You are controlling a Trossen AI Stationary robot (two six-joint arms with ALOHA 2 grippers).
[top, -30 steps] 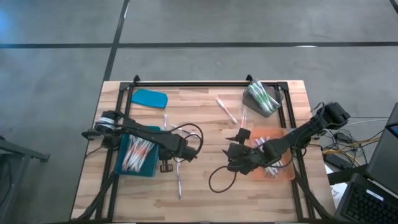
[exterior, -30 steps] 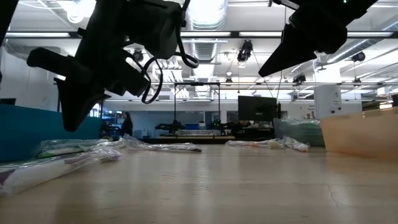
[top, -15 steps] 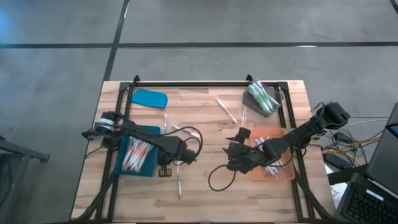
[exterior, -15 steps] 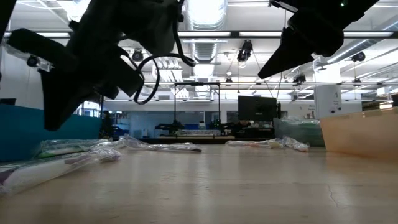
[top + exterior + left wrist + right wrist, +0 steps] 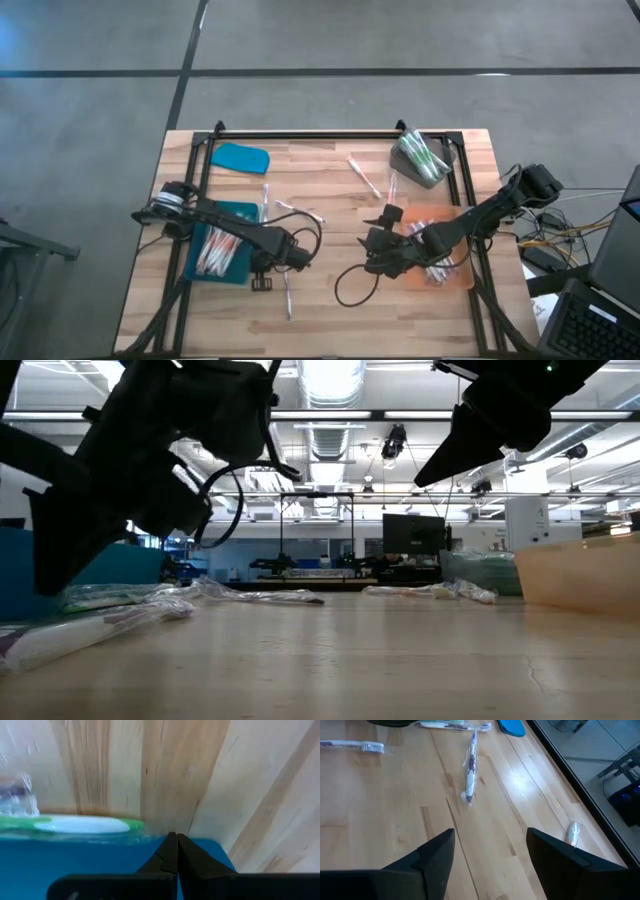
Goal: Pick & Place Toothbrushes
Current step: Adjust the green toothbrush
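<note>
- My left gripper [image 5: 268,266] hangs low at the near right corner of the blue tray [image 5: 240,275]; its fingers [image 5: 172,851] are pressed together with nothing between them.
- In my left wrist view a green-and-white wrapped toothbrush [image 5: 87,825] lies just past my fingertips, right along the tray's edge where it meets the wooden table [image 5: 190,765]. Its long axis runs across my closed fingers, not in line with them.
- I judge that brush the nearest candidate for my left arm: I would have to open, then straddle it crosswise.
- More toothbrushes [image 5: 218,246] are heaped inside the blue tray, and one loose brush [image 5: 288,296] lies on the table just toward the near edge from my left gripper.
- My left arm reaches from the table's left edge across the tray, wrist bent down.
- My right gripper [image 5: 378,252] waits beside the orange tray [image 5: 455,283], fingers [image 5: 432,855] spread and empty; a wrapped brush [image 5: 470,772] lies ahead of it, lengthwise to its reach.
</note>
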